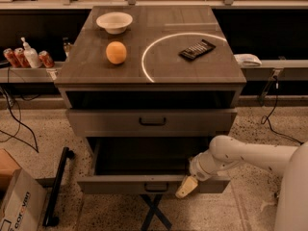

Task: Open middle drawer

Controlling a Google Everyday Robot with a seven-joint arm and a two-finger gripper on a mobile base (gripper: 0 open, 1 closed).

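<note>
Below the near edge of the worktop, the middle drawer stands pulled well out from the cabinet. Its dark inside is open to view, and its small black handle sits at the centre of the front. Just right of that handle, against the drawer's front, is the end effector, a cream-coloured tip slanting down and to the left. I cannot tell whether it is apart or together, nor whether it grips the front. The white arm carrying it reaches in from the right, below the worktop's near right corner.

Above the middle drawer, an upper drawer front with its own black handle sits out only a little, with a dark gap between it and the worktop's near edge.

On the worktop, a white bowl stands near the far left corner. An orange lies nearer, toward the left edge and apart from the bowl. A flat black device lies toward the right edge, inside a white arc marked on the surface.

Beyond the left edge, on a lower ledge, red cans stand beside a pump bottle. A cardboard box sits on the floor.
</note>
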